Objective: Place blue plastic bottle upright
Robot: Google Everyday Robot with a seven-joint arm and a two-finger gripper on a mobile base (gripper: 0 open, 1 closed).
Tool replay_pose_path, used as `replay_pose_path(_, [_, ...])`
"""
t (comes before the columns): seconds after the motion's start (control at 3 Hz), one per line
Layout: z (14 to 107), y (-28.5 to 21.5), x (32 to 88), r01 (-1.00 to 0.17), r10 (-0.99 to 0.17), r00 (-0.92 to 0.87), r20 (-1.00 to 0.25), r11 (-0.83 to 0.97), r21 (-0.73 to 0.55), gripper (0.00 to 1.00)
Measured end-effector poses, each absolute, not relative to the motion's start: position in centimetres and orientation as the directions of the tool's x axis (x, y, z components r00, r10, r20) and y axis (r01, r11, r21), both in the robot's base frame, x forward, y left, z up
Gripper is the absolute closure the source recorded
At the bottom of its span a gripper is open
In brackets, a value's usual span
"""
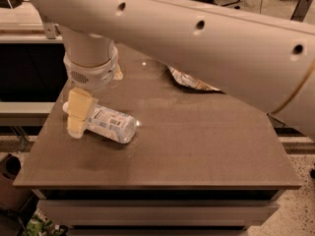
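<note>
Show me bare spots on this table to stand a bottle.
The widest bare stretch of the table runs from the lying blue plastic bottle to the right edge, in front of the snack bag. The front strip is bare too. The left is crowded: the gripper is at the bottle's cap end.

1. Warm, dim lighting is recorded; a small glare spot is seen on the table, upper centre.
2. A soft shadow is noted below the gripper, left of centre.
</note>
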State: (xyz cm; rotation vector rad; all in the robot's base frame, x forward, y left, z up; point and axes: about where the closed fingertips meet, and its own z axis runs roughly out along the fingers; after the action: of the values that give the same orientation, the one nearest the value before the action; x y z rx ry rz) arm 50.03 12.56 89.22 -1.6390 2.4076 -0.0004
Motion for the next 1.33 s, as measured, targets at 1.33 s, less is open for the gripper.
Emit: replay_pose_path(1.33, [86.2,15.4,50.4,-0.910,-0.913,-0.393,-0.112,0.404,-0.093,0.00])
